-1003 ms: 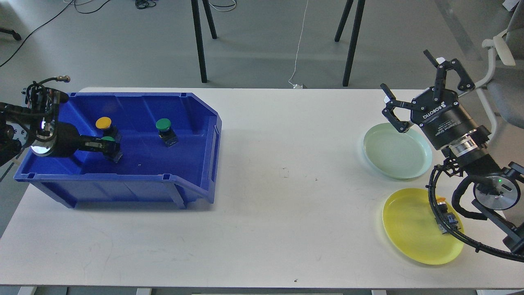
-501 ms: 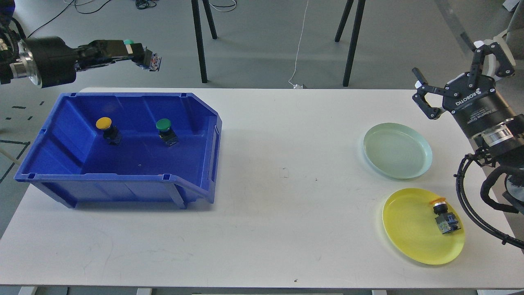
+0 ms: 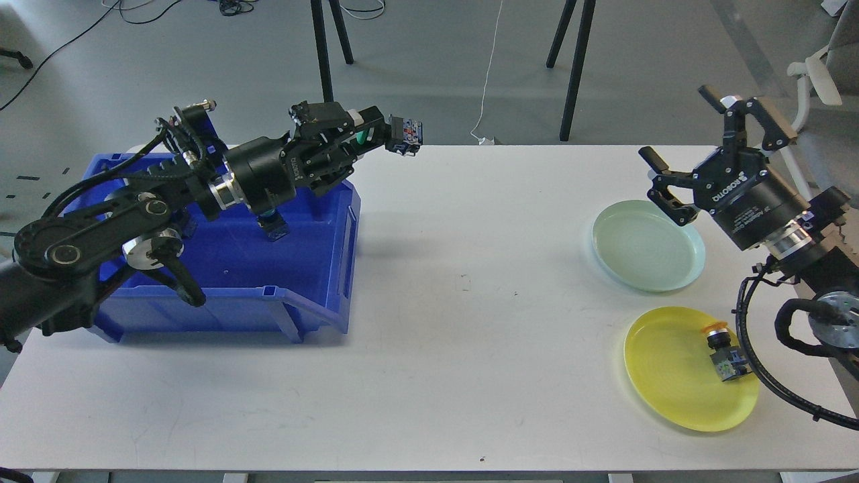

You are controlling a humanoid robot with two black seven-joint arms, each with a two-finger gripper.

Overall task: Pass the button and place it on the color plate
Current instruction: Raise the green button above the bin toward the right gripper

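- Head view, upper middle of the frame: my left gripper [image 3: 376, 134] is clamped on a green-capped push button with a boxy black body [image 3: 396, 137], held in the air past the right wall of the bin.
- At the right edge, my right gripper [image 3: 698, 144] has its fingers spread wide and nothing in them, above the far rim of the pale green round plate [image 3: 647, 245].
- I judge the handover not yet made: the two grippers are well apart, and the green plate is bare.
- One orange-capped button [image 3: 721, 345] already lies on the glossy yellow round plate [image 3: 684, 369], lower right.
- The blue moulded plastic bin [image 3: 315, 268], left, holds another green-capped button [image 3: 272, 221], mostly hidden by my arm.
- All of it rests on the matt white table [image 3: 470, 302].
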